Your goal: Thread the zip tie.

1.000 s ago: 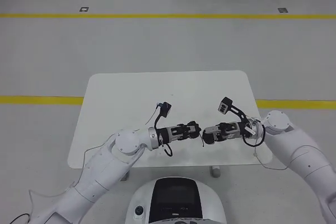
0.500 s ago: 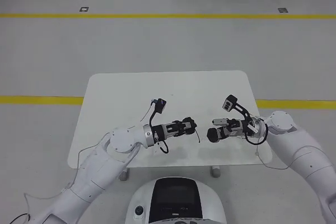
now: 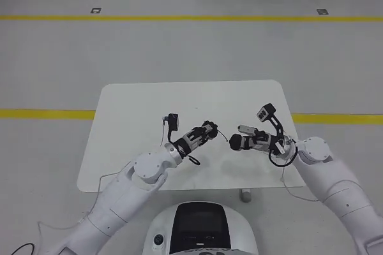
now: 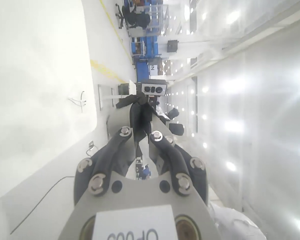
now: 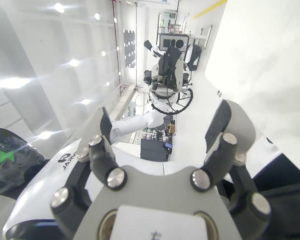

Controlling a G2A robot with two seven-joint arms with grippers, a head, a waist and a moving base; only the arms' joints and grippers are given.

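Above the middle of the white table (image 3: 147,108), my left gripper (image 3: 210,129) is shut on the zip tie (image 3: 221,134). The tie is a thin black strip curving out from the fingertips toward the right arm. In the left wrist view the left gripper (image 4: 140,136) has its two fingers pressed together around a dark strip. My right gripper (image 3: 234,142) faces it across a small gap. It is open, and in the right wrist view the right gripper (image 5: 162,121) has widely spread fingers with nothing between them. The two grippers do not touch.
The tabletop below the arms is bare white, with rounded corners and edges all round. A yellow floor line (image 3: 38,113) runs behind the table. Free room lies over the table's far half.
The grippers were tip to tip with the tie hanging between them. They have drawn apart and shifted toward the table's far side, and the tie has stayed with the left gripper.
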